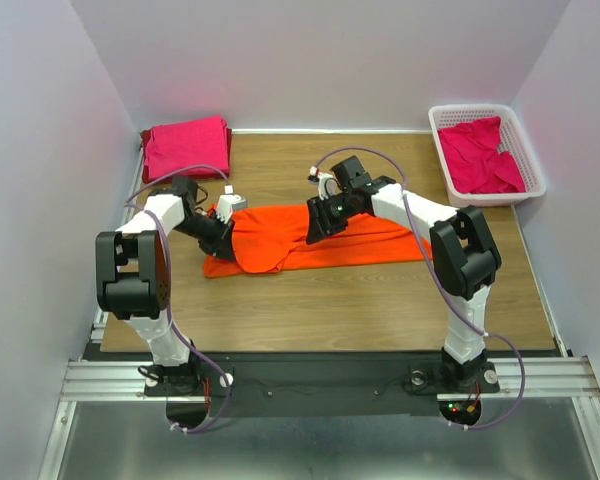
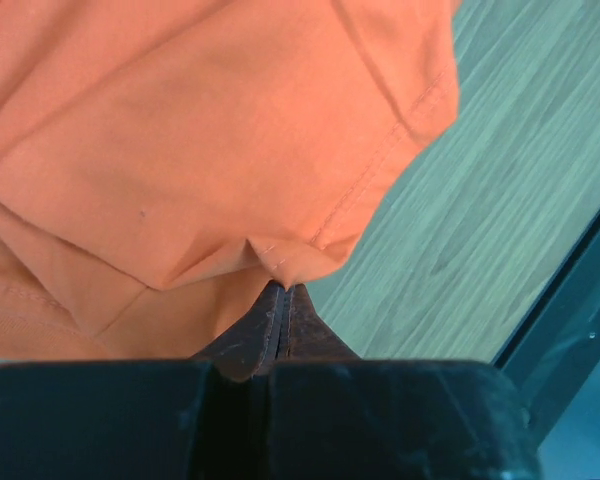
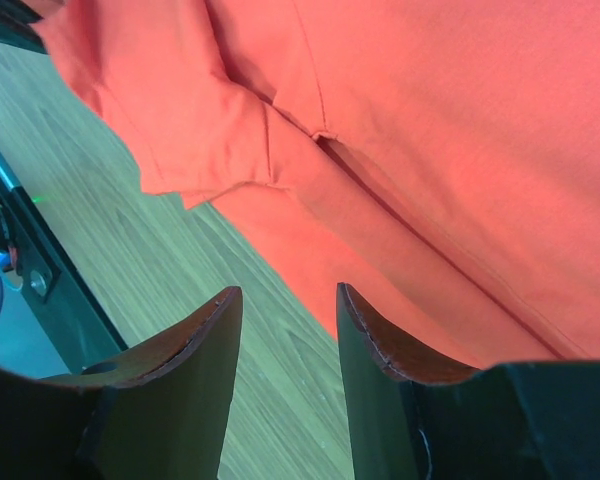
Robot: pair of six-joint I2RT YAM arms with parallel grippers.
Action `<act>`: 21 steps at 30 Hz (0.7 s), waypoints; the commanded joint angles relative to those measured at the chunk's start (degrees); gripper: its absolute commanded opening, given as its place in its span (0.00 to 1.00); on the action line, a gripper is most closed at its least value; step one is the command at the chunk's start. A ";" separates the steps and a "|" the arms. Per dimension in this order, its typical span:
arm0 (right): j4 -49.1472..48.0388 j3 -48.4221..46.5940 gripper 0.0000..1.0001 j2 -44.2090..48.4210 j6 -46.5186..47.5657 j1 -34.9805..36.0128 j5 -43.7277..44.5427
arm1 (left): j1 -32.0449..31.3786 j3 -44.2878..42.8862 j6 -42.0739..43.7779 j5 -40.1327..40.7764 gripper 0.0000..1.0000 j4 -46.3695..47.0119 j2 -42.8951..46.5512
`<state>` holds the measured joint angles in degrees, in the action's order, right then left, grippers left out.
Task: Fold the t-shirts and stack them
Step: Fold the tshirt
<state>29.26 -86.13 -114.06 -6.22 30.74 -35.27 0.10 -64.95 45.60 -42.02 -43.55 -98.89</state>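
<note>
left end effector clamped on orange t-shirt hem | right end effector fingers apart over it | on table

Left pincer clamped on orange t-shirt; right pincer agape.

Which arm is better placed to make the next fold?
Left, likely. The left gripper has its jaws shut on the orange t-shirt at its hem, ready to pull; the right gripper hangs over the cloth, jaws open, holding nothing.
</note>
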 commanded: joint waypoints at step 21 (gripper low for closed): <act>10.37 6.23 0.49 15.70 20.44 -13.51 13.81 | 2.71 -22.95 -21.15 -12.47 0.00 16.10 -11.85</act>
<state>36.23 -80.99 -102.69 7.16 19.03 -26.46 0.97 -85.49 32.16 -51.09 -35.07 -111.46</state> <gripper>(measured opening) 0.491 0.019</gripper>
